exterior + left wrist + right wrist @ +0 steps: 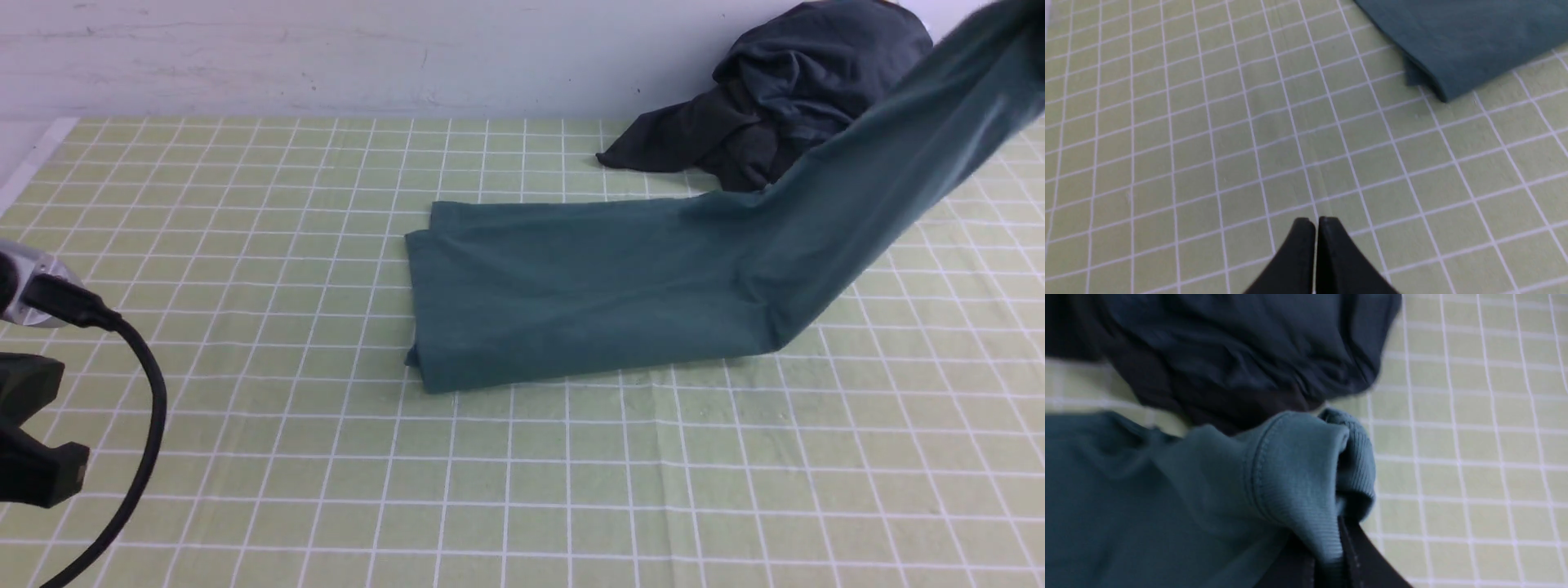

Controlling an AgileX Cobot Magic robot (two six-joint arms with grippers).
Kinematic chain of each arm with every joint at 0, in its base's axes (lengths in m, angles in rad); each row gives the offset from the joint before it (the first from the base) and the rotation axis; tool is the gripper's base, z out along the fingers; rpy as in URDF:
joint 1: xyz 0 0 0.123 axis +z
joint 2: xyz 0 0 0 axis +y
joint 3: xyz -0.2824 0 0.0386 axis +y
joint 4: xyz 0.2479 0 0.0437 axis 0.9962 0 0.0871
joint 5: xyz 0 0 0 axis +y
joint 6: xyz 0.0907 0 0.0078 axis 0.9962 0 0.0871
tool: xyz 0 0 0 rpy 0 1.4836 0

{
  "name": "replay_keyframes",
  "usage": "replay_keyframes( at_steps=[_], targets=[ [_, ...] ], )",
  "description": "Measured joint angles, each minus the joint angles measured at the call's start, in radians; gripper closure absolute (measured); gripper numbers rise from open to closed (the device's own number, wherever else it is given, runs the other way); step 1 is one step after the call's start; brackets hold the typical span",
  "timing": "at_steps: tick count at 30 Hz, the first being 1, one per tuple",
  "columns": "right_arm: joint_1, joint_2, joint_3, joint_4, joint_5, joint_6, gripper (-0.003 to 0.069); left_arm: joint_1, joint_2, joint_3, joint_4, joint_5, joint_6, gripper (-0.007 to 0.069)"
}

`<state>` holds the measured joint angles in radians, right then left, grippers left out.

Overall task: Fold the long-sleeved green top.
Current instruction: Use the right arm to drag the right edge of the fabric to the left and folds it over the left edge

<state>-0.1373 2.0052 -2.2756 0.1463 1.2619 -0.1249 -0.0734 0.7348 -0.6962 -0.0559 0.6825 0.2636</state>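
The green long-sleeved top [588, 294] lies as a long folded band across the middle of the checked cloth. Its right part rises off the table toward the upper right corner of the front view. My right gripper [1327, 555] is shut on the top's ribbed hem [1306, 486], holding it in the air; the gripper itself is out of the front view. My left gripper [1315, 222] is shut and empty, high over bare cloth at the near left, apart from the top's folded corner [1453, 45]. Part of the left arm [33, 392] shows at the front view's left edge.
A pile of charcoal-grey and dark garments [775, 98] sits at the back right by the wall, also under the raised hem in the right wrist view [1229, 355]. The green checked tablecloth [245, 245] covers the table. A black cable [147, 425] hangs from the left arm.
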Motion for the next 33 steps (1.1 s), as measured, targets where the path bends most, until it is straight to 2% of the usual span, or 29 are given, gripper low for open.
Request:
replay_keyframes(
  at_steps=[1, 3, 5, 6, 7, 8, 14, 16, 18, 20, 25, 29, 33],
  targets=[
    [0.038, 0.000, -0.034, 0.088, 0.000, 0.006, 0.0636, 0.000, 0.002, 0.026, 0.000, -0.072, -0.003, 0.0627],
    [0.100, 0.005, -0.039, 0.195, 0.001, 0.006, 0.0636, 0.000, 0.008, 0.044, -0.001, -0.108, -0.003, 0.0627],
    [0.135, 0.017, -0.041, 0.254, 0.001, -0.001, 0.0636, 0.000, 0.011, 0.047, -0.004, -0.115, -0.004, 0.0627],
    [0.203, 0.045, -0.043, 0.326, -0.013, -0.031, 0.0636, 0.000, 0.014, 0.048, -0.011, -0.120, -0.004, 0.0627],
    [0.211, 0.045, -0.043, 0.334, -0.016, -0.031, 0.0636, 0.000, 0.014, 0.048, -0.012, -0.123, -0.004, 0.0627],
    [0.272, 0.086, -0.043, 0.398, -0.036, -0.067, 0.0636, 0.000, 0.014, 0.048, -0.015, -0.127, -0.004, 0.0627],
    [0.447, 0.253, -0.043, 0.466, -0.088, -0.113, 0.0623, 0.000, 0.014, 0.048, -0.018, -0.130, -0.004, 0.0627],
    [0.493, 0.311, -0.040, 0.466, -0.126, -0.136, 0.0590, 0.000, 0.014, 0.048, -0.019, -0.130, -0.004, 0.0627],
    [0.509, 0.333, -0.038, 0.466, -0.149, -0.148, 0.0559, 0.000, 0.014, 0.048, -0.019, -0.130, -0.004, 0.0627],
    [0.525, 0.352, -0.038, 0.468, -0.200, -0.160, 0.0468, 0.000, 0.014, 0.048, -0.019, -0.127, -0.004, 0.0627],
    [0.518, 0.333, -0.042, 0.475, -0.248, -0.168, 0.0328, 0.000, 0.014, 0.048, -0.019, -0.126, -0.004, 0.0627],
    [0.501, 0.318, -0.044, 0.472, -0.217, -0.185, 0.0317, 0.000, 0.014, 0.048, -0.019, -0.126, -0.004, 0.0627],
    [0.495, 0.327, -0.045, 0.452, -0.166, -0.186, 0.0376, 0.000, 0.014, 0.048, -0.019, -0.126, -0.004, 0.0627]
  ],
)
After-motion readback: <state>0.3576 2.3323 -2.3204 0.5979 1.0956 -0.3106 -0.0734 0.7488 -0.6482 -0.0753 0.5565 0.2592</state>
